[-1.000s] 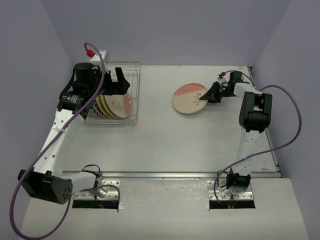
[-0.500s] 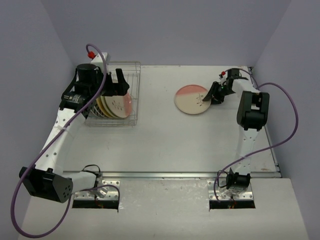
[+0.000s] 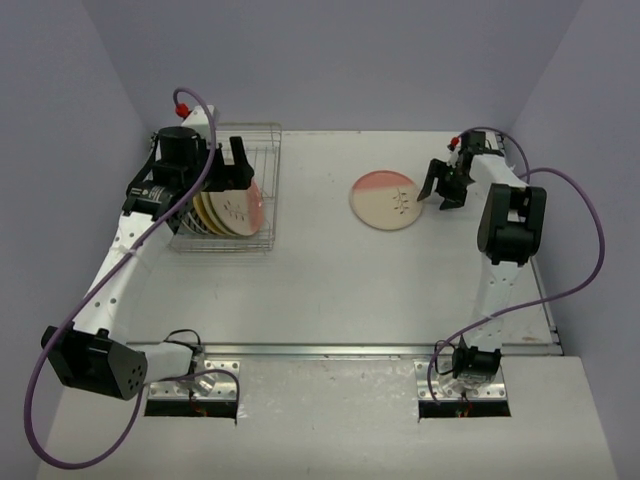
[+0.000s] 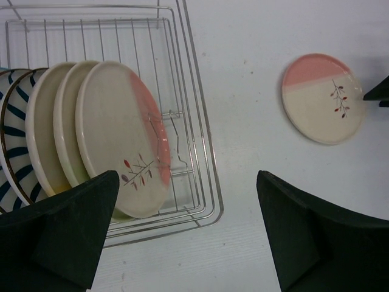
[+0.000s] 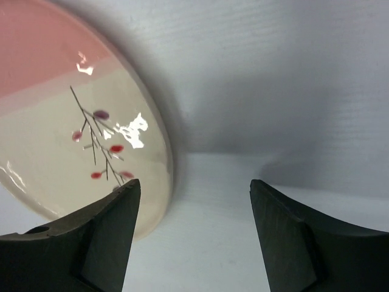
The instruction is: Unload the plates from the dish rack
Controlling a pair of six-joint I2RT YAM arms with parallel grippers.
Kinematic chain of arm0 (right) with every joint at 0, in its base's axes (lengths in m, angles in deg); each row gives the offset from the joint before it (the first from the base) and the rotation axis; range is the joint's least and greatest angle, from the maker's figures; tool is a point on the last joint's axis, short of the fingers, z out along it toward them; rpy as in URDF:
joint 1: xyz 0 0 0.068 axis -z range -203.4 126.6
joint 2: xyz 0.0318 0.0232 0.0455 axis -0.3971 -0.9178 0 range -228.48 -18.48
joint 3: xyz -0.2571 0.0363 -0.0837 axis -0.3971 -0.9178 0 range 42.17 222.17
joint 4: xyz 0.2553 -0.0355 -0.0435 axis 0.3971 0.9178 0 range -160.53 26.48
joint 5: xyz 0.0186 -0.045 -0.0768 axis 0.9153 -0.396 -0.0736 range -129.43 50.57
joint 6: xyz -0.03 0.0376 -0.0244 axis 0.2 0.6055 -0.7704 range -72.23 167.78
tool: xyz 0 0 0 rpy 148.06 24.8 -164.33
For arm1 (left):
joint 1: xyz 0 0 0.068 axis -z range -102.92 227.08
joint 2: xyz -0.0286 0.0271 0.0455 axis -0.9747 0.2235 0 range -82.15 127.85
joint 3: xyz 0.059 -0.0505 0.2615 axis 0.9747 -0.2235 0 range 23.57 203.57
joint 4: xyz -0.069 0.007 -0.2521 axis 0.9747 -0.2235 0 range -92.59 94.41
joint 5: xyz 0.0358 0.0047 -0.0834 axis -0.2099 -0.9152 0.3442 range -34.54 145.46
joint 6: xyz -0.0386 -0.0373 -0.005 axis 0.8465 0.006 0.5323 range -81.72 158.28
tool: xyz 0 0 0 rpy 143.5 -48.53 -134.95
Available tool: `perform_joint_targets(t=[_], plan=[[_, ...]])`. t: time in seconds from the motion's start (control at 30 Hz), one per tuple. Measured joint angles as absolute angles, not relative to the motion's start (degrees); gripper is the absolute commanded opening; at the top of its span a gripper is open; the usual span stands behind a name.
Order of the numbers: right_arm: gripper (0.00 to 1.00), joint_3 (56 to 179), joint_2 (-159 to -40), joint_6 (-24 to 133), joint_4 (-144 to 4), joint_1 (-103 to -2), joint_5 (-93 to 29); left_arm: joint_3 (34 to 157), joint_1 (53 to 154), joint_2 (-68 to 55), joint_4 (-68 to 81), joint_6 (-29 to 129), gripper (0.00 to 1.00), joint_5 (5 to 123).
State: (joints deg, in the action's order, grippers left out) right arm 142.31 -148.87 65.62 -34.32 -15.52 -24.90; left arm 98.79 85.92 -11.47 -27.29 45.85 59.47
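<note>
On the table: glossy round plate | left claw apart | right claw apart

Table: rack at 10 o'clock, near the far-left corner. Racked plates stand on edge in its near half, left gripper above them. Loose plate lies flat at 1 o'clock, well apart from the rack. Right gripper is just beside it, at its 3 o'clock.

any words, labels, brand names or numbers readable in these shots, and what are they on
No readable text in any view.
plate on the table: only a sprig drawing, no words.
racked plates in the dish rack: sprig and dark stripes, no words.
left arm's motor housing: pale marks, perhaps a label, too small to read.
</note>
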Motion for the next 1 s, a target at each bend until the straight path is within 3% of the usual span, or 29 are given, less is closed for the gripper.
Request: perform_joint_targets(t=[0.13, 0.2, 0.3, 0.63, 1.0], plan=[[0.75, 136.1, -141.8, 63.5, -33.5, -15.8, -24.7, 100.5, 85.8, -7.0, -28.9, 45.6, 0.81, 58.4], [0.88, 133.1, -136.1, 62.7, -33.0, -16.3, -24.1, 101.4, 85.8, -4.0, -29.4, 45.6, 0.79, 57.7], [0.98, 130.7, -127.8, 61.8, -33.2, -17.8, -23.1, 102.5, 85.7, -0.6, -30.4, 45.6, 0.74, 56.3], [0.99, 116.9, -105.3, 59.5, -37.3, -23.2, -21.4, 107.0, 85.4, 5.2, -32.7, 45.1, 0.74, 46.5], [0.99, 109.5, -100.5, 59.3, -37.9, -24.9, -21.2, 107.1, 84.5, 8.8, -33.3, 44.6, 0.74, 42.6]])
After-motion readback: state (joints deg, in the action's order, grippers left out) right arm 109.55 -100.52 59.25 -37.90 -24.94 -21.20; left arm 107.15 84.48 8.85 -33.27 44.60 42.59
